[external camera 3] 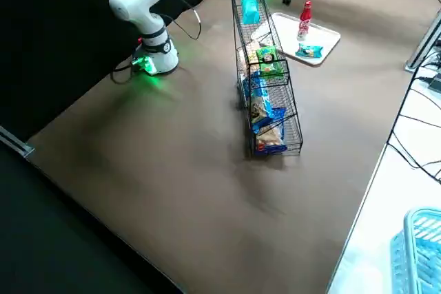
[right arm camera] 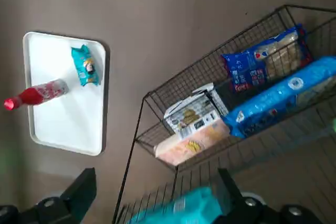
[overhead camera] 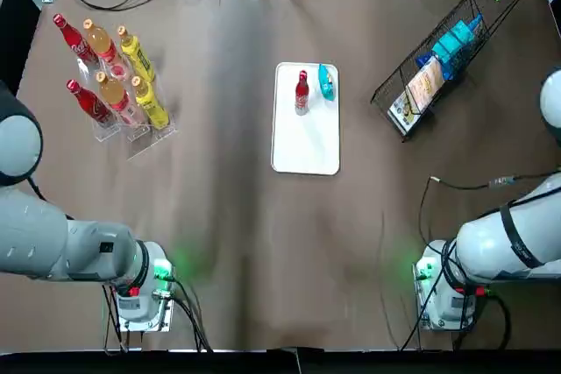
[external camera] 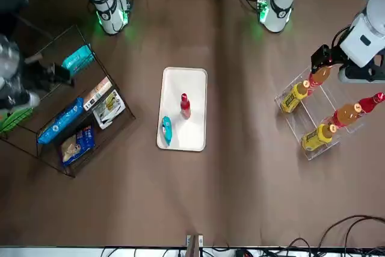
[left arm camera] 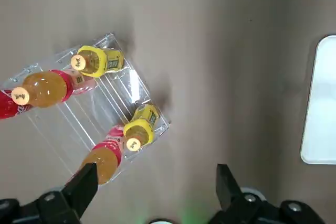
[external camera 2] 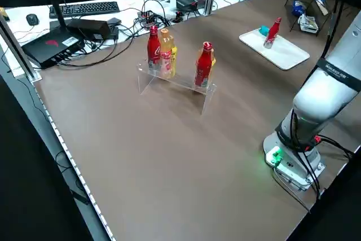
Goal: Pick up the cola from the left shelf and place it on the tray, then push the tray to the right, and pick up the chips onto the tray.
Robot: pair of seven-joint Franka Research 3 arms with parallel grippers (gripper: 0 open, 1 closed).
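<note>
A red cola bottle (overhead camera: 301, 94) stands upright on the white tray (overhead camera: 305, 148) in the middle of the table. A teal chips bag (overhead camera: 327, 82) lies on the tray just right of it. The right wrist view shows the cola (right arm camera: 37, 95) and the chips (right arm camera: 85, 65) on the tray from high up. My left gripper (left arm camera: 155, 182) hangs open and empty above the clear bottle shelf (left arm camera: 105, 109) on the left. My right gripper (right arm camera: 155, 184) is open and empty, high over the wire rack (right arm camera: 210, 103).
The clear shelf (overhead camera: 131, 133) at the left holds several red, orange and yellow bottles. The wire rack (overhead camera: 443, 59) at the right holds several snack bags. Cables run along the table's far edge and near the right arm's base (overhead camera: 443, 299).
</note>
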